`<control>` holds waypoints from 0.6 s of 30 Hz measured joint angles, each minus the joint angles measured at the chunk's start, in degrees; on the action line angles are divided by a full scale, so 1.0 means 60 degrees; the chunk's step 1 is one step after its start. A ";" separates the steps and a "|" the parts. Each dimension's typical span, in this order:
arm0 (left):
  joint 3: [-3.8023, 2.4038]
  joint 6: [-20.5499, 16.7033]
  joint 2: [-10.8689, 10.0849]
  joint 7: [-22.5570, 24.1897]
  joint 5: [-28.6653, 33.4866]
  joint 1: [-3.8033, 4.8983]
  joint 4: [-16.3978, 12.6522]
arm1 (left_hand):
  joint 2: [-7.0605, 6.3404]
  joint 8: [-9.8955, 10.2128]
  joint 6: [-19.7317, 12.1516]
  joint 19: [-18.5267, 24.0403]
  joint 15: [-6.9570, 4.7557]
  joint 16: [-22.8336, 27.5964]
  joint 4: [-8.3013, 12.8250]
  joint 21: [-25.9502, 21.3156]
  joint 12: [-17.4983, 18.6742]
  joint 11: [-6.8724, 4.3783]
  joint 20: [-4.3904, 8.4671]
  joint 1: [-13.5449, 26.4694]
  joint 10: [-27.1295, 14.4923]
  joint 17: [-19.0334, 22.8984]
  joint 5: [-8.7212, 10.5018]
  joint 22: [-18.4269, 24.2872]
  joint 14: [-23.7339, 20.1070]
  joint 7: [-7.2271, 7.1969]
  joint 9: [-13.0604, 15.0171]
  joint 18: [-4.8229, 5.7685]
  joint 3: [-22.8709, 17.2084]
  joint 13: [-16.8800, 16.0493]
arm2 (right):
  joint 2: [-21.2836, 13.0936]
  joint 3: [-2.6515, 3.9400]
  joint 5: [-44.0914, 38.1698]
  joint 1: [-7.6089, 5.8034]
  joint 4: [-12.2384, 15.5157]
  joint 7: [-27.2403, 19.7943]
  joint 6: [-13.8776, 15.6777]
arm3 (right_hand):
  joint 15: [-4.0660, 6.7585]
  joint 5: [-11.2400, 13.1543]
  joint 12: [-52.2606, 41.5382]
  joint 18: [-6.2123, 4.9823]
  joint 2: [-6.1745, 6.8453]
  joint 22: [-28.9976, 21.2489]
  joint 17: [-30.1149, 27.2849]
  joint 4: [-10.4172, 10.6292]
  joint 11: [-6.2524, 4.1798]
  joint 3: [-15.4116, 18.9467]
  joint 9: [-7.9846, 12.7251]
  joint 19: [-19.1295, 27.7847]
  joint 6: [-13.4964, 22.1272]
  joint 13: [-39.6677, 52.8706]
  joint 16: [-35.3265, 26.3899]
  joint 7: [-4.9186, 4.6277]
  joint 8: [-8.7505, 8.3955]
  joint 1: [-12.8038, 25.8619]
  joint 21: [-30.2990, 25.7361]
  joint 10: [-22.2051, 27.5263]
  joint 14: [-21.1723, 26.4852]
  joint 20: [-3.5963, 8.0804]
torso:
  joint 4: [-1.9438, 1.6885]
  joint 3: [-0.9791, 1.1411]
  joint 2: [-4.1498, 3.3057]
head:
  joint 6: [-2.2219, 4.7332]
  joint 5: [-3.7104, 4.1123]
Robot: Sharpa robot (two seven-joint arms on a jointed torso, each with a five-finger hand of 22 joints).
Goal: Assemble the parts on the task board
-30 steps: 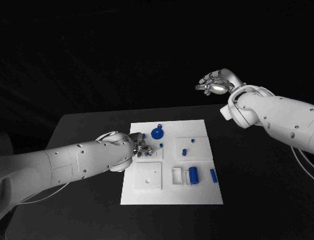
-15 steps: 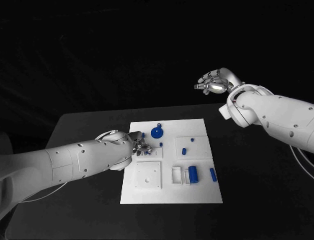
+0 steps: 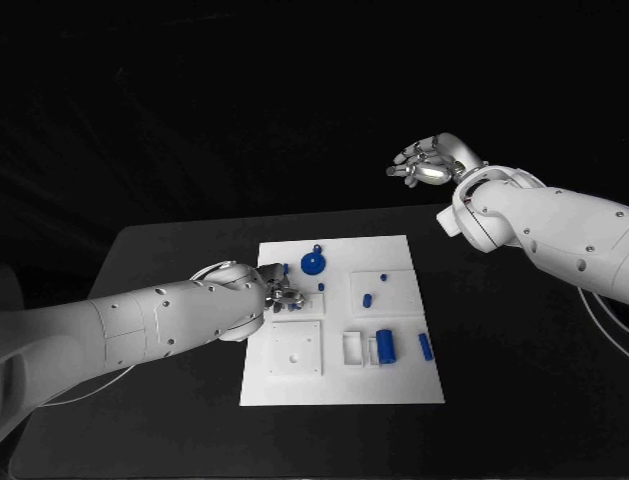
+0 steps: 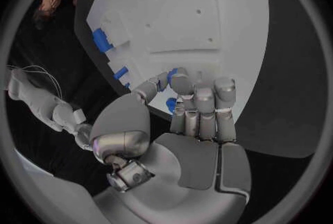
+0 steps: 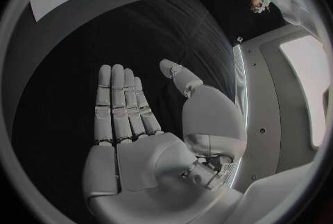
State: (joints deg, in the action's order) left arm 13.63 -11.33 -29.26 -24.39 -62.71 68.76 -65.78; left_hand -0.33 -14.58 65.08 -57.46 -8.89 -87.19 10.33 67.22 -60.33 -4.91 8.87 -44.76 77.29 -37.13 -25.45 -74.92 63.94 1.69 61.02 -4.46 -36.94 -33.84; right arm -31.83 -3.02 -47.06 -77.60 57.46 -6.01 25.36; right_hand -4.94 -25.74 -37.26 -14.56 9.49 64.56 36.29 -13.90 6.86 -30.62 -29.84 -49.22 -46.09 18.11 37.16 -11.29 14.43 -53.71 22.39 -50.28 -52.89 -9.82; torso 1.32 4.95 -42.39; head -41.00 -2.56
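The left hand [image 3: 283,296] is curled over a small blue part [image 4: 171,104] at the board's [image 3: 401,385] left-centre; whether it is pinched cannot be told. The right hand [image 3: 430,163] is held spread, empty, at upper right.

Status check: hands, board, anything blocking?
Left hand on task board, fingers at a small blue part. Right hand open, raised clear. No obstruction seen.

Matt white task board [image 3: 401,385]; glossy metallic left hand [image 4: 187,124].
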 measured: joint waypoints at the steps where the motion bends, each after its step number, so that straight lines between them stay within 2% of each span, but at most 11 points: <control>1: 0.0000 0.0001 0.0004 0.0004 0.0000 -0.0001 0.0000 | 0.0000 0.0019 0.0001 0.0000 -0.0001 0.0000 0.0000 0.0000 0.0000 0.0000 0.0000 0.0000 0.0000 0.0000 0.0000 0.0000 0.0001 0.0000 0.0000 0.0001 0.0000 0.0000 | 0.0000 0.0000 0.0000 0.0000 0.0001 0.0000 0.0000 | 0.0000 0.0000 0.0000 0.0001 0.0000 0.0000 0.0000 0.0000 0.0000 0.0000 0.0000 0.0000 0.0000 -0.0006 0.0000 0.0000 0.0000 0.0000 0.0000 0.0000 0.0000 0.0000 | 0.0000 0.0000 0.0001 | 0.0000 0.0000; 18: 0.0002 0.0011 0.0043 0.0048 -0.0001 -0.0006 0.0070 | 0.0000 -0.0004 0.0016 -0.0003 -0.0004 0.0036 0.0000 0.0000 0.0000 -0.0001 0.0003 -0.0001 0.0003 -0.0007 -0.0038 0.0002 0.0004 -0.0013 0.0007 0.0036 0.0000 -0.0006 | 0.0006 0.0000 0.0001 0.0000 0.0034 0.0001 -0.0003 | 0.0001 0.0000 0.0000 0.0008 0.0000 -0.0009 0.0001 0.0000 0.0000 0.0000 0.0008 0.0000 -0.0003 -0.0023 0.0000 0.0004 -0.0001 0.0000 0.0000 0.0000 0.0000 0.0000 | -0.0007 0.0001 0.0007 | -0.0007 -0.0005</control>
State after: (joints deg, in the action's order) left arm 13.64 -11.27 -29.00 -24.11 -62.72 68.72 -65.36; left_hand -0.33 -14.60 65.18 -57.48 -8.92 -86.98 10.33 67.21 -60.33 -4.92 8.89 -44.77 77.31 -37.17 -25.68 -74.91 63.96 1.61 61.07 -4.25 -36.94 -33.88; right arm -31.79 -3.02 -47.06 -77.60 57.66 -6.01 25.34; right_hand -4.93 -25.74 -37.26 -14.51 9.49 64.50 36.30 -13.90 6.86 -30.62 -29.80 -49.23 -46.11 17.97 37.16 -11.27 14.43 -53.71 22.39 -50.28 -52.89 -9.82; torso 1.27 4.96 -42.34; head -41.04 -2.59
